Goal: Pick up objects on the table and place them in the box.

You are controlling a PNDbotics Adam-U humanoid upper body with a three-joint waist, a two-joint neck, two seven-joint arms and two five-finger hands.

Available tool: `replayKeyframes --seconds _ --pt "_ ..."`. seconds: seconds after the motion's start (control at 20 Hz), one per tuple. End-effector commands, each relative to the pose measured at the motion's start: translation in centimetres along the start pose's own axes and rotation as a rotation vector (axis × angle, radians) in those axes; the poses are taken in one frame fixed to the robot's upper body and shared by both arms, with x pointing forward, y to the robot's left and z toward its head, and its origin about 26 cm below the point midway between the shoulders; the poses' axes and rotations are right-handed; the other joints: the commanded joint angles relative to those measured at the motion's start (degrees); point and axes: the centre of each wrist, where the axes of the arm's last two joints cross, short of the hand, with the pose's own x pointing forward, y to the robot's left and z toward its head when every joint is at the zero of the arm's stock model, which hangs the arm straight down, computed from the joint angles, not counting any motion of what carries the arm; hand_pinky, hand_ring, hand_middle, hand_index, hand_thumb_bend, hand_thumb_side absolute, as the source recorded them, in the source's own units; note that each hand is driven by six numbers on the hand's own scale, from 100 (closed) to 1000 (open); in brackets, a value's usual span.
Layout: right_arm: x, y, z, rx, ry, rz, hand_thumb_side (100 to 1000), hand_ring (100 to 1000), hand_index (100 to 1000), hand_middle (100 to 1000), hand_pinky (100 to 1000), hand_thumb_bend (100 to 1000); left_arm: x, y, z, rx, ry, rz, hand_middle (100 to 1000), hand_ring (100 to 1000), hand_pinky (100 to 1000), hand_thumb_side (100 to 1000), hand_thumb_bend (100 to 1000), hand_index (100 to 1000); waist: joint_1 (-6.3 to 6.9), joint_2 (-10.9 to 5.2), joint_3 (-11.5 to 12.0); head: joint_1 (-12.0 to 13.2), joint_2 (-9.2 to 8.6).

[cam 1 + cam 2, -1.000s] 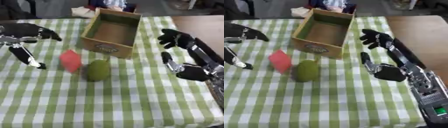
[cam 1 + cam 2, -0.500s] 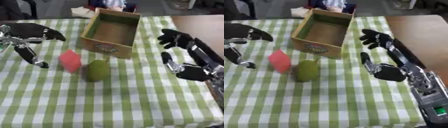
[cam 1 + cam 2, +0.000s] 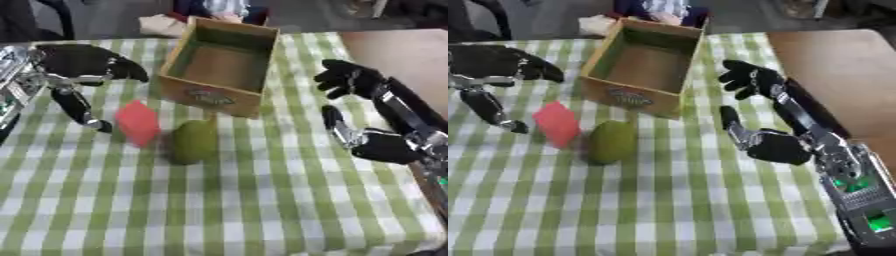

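Left hand [image 3: 74,70] has drifted closer — fingers [image 3: 83,110] spread, empty, red block [image 3: 137,123] just beside them; right hand [image 3: 767,142] idles open.

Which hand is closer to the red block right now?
Left. The left hand hangs open just left of the red block, fingertips almost beside it. The right hand is open far to its right, beyond the green fruit.

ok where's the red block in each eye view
Left eye view: red block sits left of centre, touching or nearly touching the green fruit.
Right eye view: the block shows further left, again left of the fruit.
Shared landmark: the cardboard box, up and right of the block in both.
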Motion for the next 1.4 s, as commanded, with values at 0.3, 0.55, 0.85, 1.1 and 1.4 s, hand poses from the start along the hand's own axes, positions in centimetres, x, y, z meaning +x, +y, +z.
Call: replayKeyframes --seconds 0.3,0.55,0.85,1.1,1.4 --pt "0.3 -0.5 -0.3 -0.007 -0.019 0.006 494 789 970 791 720 100 -0.4 0.4 -0.4 -0.103 -0.077 -0.079 891 895 819 290 582 975 0.16 -0.69 -0.3 0.2 -0.7" --pt "0.4 -0.5 -0.4 -0.006 -0.022 0.003 495 789 970 791 720 100 -0.2 -0.1 -1.1 -0.12 -0.094 -0.081 880 892 821 262 546 963 0.09 -0.51 -0.6 0.4 -0.77" --pt "0.4 -0.5 -0.4 -0.007 -0.025 0.002 494 789 970 790 719 100 0.0 -1.0 -1.8 -0.148 -0.114 -0.067 858 876 820 250 517 943 0.07 -0.39 -0.9 0.6 -0.87" --pt "0.4 -0.5 -0.5 -0.006 -0.026 0.001 494 789 970 790 719 100 0.2 -1.6 -2.0 -0.177 -0.132 -0.052 821 851 815 226 472 911 0.15 -0.36 -1.0 0.6 -0.89" --pt "0.4 -0.5 -0.5 -0.006 -0.024 0.001 495 789 970 790 719 100 0.4 -2.4 -2.0 -0.218 -0.139 -0.028 715 772 788 184 408 831 0.16 -0.37 -1.0 0.7 -0.93"
